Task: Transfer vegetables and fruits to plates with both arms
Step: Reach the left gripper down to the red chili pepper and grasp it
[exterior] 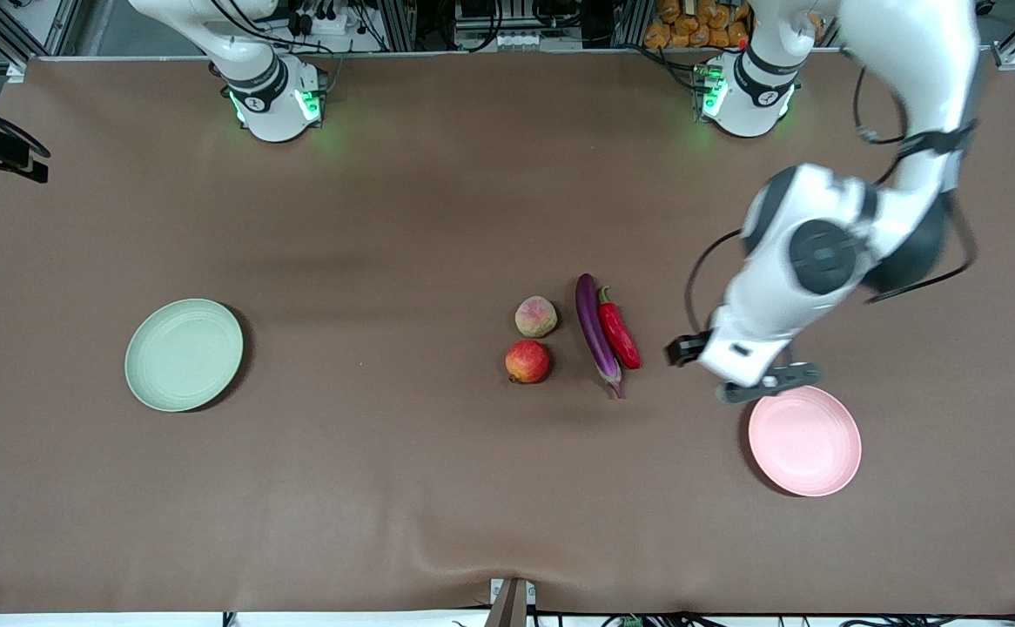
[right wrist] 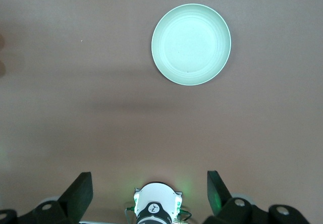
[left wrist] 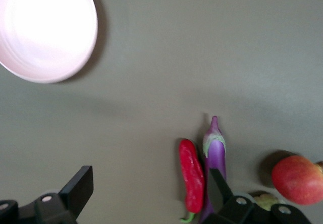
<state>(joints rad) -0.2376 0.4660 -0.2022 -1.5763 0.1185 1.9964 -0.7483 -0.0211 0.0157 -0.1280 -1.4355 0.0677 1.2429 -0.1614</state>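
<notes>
Table [exterior: 386, 218] brown | left gripper [left wrist: 149, 196] wide open, empty, over bare cloth at pink plate's [exterior: 805, 441] 11 o'clock | right gripper [right wrist: 149, 193] wide open, empty, arm waiting near its base | green plate [exterior: 184, 353] toward right arm's end | eggplant [exterior: 595, 332] touching chili [exterior: 619, 333] mid-table | yellow-green fruit [exterior: 535, 316] at red fruit's [exterior: 527, 361] 12 o'clock

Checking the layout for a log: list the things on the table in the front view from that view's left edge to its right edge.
Pale green plate → red round fruit → yellow-green fruit → purple eggplant → red chili pepper → left gripper, open over the table → pale pink plate.
</notes>
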